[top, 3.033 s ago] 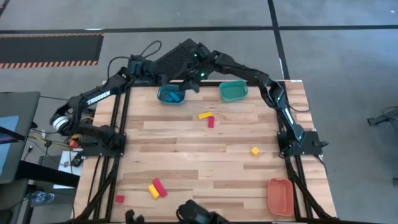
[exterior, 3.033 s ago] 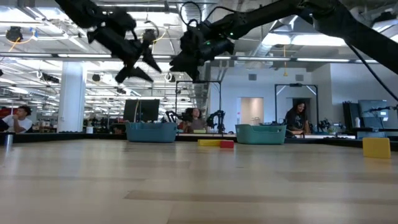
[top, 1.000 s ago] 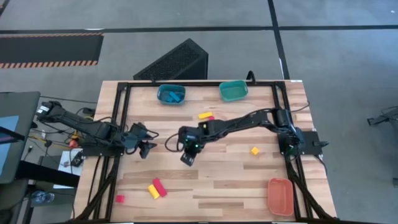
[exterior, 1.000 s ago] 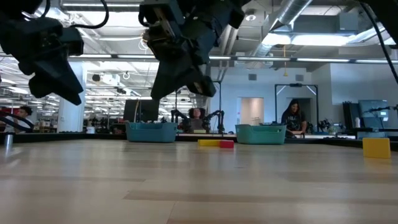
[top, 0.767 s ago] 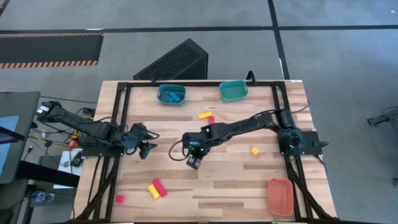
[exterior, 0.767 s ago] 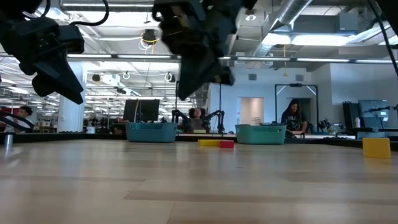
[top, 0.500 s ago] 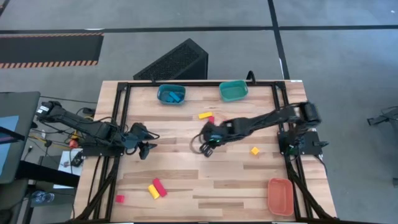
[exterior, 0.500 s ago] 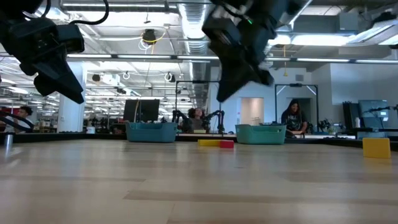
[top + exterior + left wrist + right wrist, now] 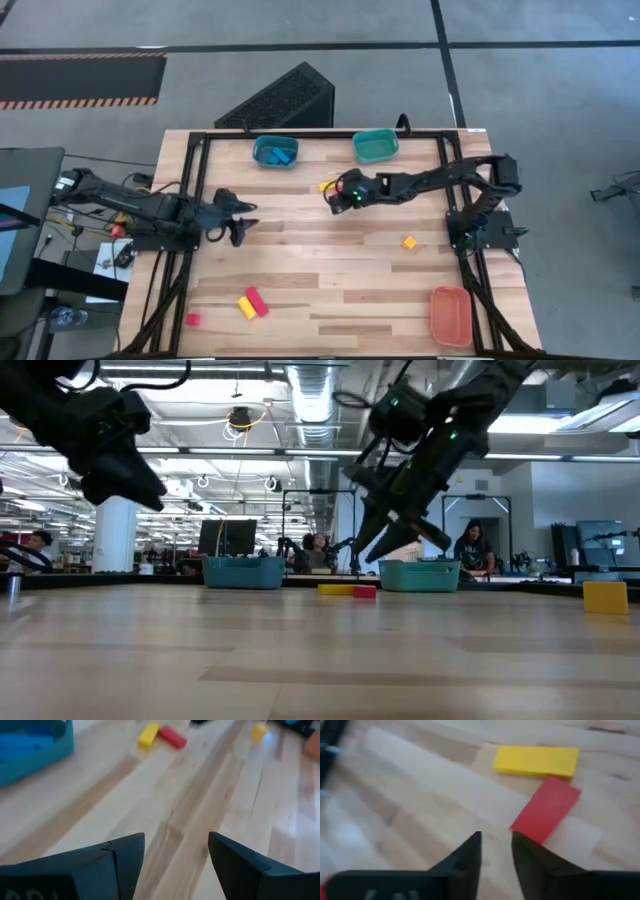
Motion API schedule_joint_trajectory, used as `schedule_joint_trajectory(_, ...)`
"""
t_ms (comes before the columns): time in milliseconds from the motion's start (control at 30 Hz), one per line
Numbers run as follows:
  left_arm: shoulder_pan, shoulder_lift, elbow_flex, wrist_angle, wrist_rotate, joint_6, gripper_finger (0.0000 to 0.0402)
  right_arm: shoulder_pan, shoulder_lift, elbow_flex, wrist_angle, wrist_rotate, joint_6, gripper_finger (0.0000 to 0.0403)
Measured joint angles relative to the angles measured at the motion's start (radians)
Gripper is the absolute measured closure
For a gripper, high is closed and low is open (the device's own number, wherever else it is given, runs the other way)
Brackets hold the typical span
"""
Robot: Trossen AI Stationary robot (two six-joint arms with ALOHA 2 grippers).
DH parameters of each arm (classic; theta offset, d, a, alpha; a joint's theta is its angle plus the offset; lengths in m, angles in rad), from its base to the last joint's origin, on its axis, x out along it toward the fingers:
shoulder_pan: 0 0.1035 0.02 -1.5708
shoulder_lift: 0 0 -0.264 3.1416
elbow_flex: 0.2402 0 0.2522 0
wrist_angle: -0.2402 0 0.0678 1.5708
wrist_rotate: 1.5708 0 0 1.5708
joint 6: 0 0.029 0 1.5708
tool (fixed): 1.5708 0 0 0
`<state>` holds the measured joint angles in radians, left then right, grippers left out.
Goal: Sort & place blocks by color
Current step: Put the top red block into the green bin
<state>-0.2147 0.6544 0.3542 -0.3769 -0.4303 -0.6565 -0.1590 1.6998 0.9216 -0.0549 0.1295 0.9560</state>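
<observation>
1. Blocks are seen scattered over the wooden table [image 9: 330, 270]: a yellow bar [image 9: 326, 185] and a red bar [image 9: 338, 192] lie touching, in front of the teal bin [image 9: 376, 146].
2. A yellow cube [image 9: 409, 242] is found alone toward the right side, well apart from the others.
3. A yellow bar [image 9: 246, 307] and a red bar [image 9: 257, 300] are laid side by side near the front left, with a small red cube [image 9: 192, 319] close to the edge.
4. Blue blocks [image 9: 279, 156] are held inside the blue bin [image 9: 274, 150] at the far edge.
5. An orange bin [image 9: 450, 315] is set at the front right corner.
6. The right gripper [image 9: 338, 200] is held just above the red bar beside the teal bin; its fingers [image 9: 470, 852] are seen slightly apart, with nothing between them.
7. The left gripper [image 9: 240, 218] is kept over bare wood at the left side, its fingers [image 9: 125, 855] spread and empty.
</observation>
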Motion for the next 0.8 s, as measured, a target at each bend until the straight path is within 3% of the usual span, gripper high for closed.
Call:
schedule_joint_trajectory(200,0.078,0.000,0.000,0.104,0.000,0.017,0.0194,-0.051,0.115,0.090,-0.134,-0.008,0.069,0.0177)
schedule_joint_trajectory(300,0.103,0.000,0.001,0.115,0.007,0.013,0.0194,-0.053,0.160,0.149,-0.189,-0.007,0.068,0.0152)
schedule_joint_trajectory(600,0.119,0.000,0.001,0.114,0.015,0.004,0.0194,-0.050,0.285,0.291,-0.328,-0.006,0.059,0.0159)
schedule_joint_trajectory(800,0.119,0.000,0.001,0.113,0.015,0.001,0.0194,-0.043,0.311,0.338,-0.419,-0.008,-0.022,0.0191)
